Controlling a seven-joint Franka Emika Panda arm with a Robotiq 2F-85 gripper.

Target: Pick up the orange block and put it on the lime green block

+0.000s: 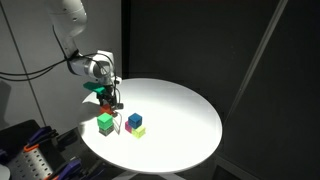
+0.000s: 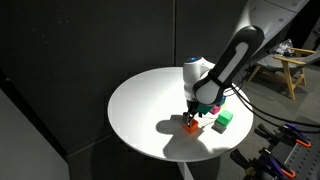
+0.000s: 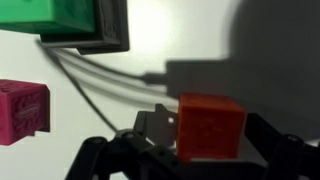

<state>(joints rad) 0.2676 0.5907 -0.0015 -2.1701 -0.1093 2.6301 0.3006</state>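
The orange block [image 3: 208,125] is a small orange-red cube standing on the white table between the two fingers of my gripper [image 3: 203,138]. The gripper is open, with a gap showing beside the cube on its left. In both exterior views the gripper [image 2: 191,115] reaches straight down over the orange block [image 2: 190,125]. The lime green block [image 3: 50,14] lies at the top left of the wrist view, apart from the gripper. It also shows in both exterior views [image 1: 105,123] [image 2: 225,118].
A magenta cube [image 3: 22,108] sits left of the gripper in the wrist view. A blue cube [image 1: 134,119] and a paler yellow-green cube [image 1: 139,131] stand close together on the round white table [image 1: 185,110]. Dark curtains surround the table.
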